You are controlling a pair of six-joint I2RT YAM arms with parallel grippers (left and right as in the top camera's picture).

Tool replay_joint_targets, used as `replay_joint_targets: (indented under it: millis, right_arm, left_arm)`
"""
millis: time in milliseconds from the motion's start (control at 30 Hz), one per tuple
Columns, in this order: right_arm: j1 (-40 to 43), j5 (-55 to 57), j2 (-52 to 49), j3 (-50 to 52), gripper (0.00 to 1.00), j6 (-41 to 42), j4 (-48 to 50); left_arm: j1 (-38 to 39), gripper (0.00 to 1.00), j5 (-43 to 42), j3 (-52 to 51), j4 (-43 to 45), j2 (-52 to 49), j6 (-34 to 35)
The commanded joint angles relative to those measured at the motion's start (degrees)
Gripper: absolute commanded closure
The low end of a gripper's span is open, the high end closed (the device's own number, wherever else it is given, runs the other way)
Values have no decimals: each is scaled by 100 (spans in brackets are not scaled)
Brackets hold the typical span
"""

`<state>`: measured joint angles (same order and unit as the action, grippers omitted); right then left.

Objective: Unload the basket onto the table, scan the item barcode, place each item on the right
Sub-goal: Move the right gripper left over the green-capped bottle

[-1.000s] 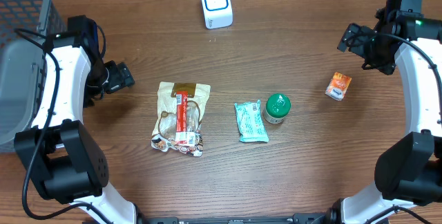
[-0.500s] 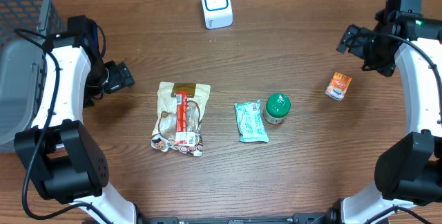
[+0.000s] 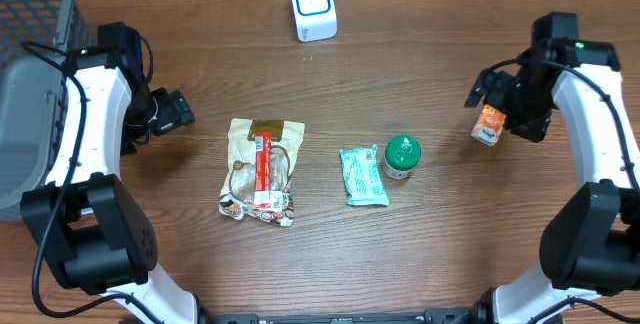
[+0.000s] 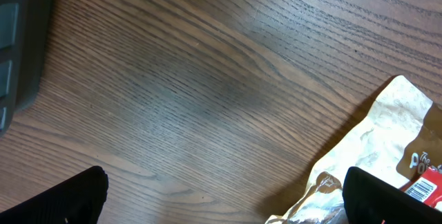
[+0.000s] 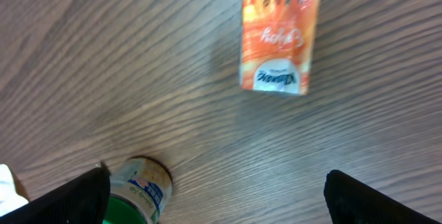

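Orange and white, the small packet (image 5: 280,41) lay flat on the table (image 3: 420,54) near its right edge, about halfway between the near and far edges. I took it for the item to be scanned. My right gripper (image 5: 214,182) hovered just above and beside it with its jaws spread wide and nothing between them. The packet sat beyond my fingertips, not in the gap.

The green-lidded jar (image 3: 402,154) stood a little way toward the middle of the table, with a teal sachet (image 3: 362,176) touching or nearly touching its left side. Further left lay a brown snack bag (image 3: 262,169). My left gripper (image 4: 224,189) waited near that bag's far corner, equally wide and empty. The scanner (image 3: 312,4), white with a blue face, stood at the far edge near the centre, well apart from the packet. A grey basket (image 3: 30,24) filled the far left corner.

Trouble, I judged, could come from the packet's flatness. My fingers might slide over it, or push it toward the table's right edge rather than pinch it. My wrist view was blurred, so I could not tell where the barcode sat. If it faced down or away, I could carry the packet to the scanner and show it the wrong side. A pinch laid across the code would hide it as well.
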<state>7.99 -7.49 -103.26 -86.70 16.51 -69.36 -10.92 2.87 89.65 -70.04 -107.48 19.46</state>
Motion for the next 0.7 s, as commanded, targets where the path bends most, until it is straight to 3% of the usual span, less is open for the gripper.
replay_joint_targets:
  millis: [0,667]
  right_arm:
    - [-245,-57,2,249,0,72,127]
    - [-2011,-120,2,573,0,1423,144]
  left_arm:
    - [-31,0,50,83,7,109,-20]
    - [-31,0,50,83,4,109,-20]
